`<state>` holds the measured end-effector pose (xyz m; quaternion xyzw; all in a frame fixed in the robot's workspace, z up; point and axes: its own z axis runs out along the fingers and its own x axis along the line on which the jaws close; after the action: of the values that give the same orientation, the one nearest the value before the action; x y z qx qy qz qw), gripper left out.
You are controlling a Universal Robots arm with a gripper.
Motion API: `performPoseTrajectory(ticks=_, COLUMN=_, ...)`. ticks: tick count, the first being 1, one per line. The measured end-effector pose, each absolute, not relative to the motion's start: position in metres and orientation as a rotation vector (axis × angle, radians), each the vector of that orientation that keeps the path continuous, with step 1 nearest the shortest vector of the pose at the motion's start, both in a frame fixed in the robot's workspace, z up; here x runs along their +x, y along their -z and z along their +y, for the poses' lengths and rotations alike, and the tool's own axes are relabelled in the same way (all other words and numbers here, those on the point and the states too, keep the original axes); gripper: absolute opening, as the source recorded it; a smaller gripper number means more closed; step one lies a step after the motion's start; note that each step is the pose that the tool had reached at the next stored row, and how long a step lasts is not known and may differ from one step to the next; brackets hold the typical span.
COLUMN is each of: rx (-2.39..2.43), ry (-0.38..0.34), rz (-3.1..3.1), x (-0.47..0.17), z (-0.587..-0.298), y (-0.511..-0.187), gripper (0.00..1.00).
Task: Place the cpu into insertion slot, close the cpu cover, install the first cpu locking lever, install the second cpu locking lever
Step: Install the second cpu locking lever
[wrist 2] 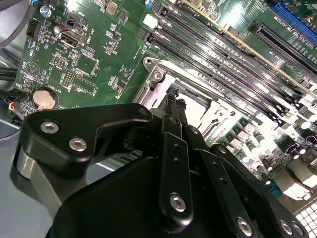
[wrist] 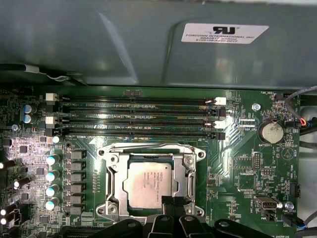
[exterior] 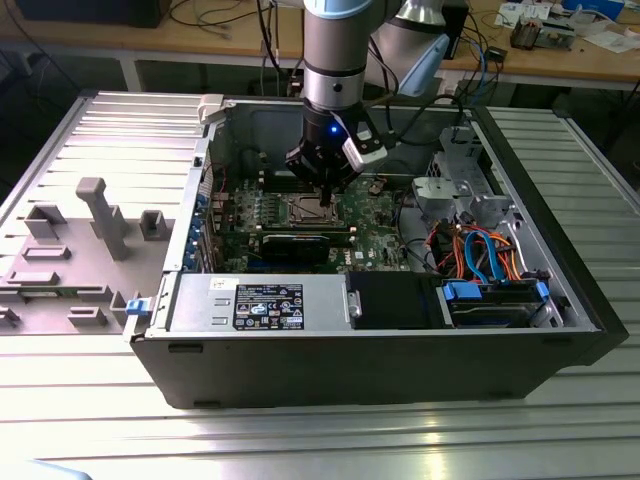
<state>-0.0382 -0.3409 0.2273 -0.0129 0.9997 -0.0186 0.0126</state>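
A: Okay, quick pass. We see the gripper (exterior: 326, 190) low inside the open computer case (exterior: 560, 330), right over the insertion slot (exterior: 312, 208) in the exterior view.

B: Agreed. In the first wrist view the cpu (wrist: 150, 183) sits flat inside the insertion slot (wrist: 151, 182), silver top facing up, print visible but we skip it.

A: And the cpu cover (wrist: 185, 168)? We see the metal frame lying down around the chip, its square opening showing the silver top.

B: Yes, looks closed flat over the socket rim. Fingertips (wrist: 170, 202) sit together at the near edge of that frame, touching or just above it; we can't tell which.

A: Claw state?

B: Narrow, tips nearly meeting, nothing between them that we can make out. The second wrist view shows the gripper (wrist 2: 174, 101) with its black links pulled in, tips over the socket frame.

A: Surroundings: memory slots (wrist: 138, 119) just beyond the socket on the green motherboard (wrist: 237, 163), coin battery (wrist: 271, 132) off to one side.

B: Blue and orange cables (exterior: 480, 250) at the exterior view's right, well apart from the gripper.
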Motion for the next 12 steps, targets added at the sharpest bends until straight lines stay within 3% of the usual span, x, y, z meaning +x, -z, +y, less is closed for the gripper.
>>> performPoseTrajectory(ticks=12, rx=-0.04, ry=0.059, rz=3.115, x=-0.0383, z=-0.341, y=-0.2367, gripper=0.11)
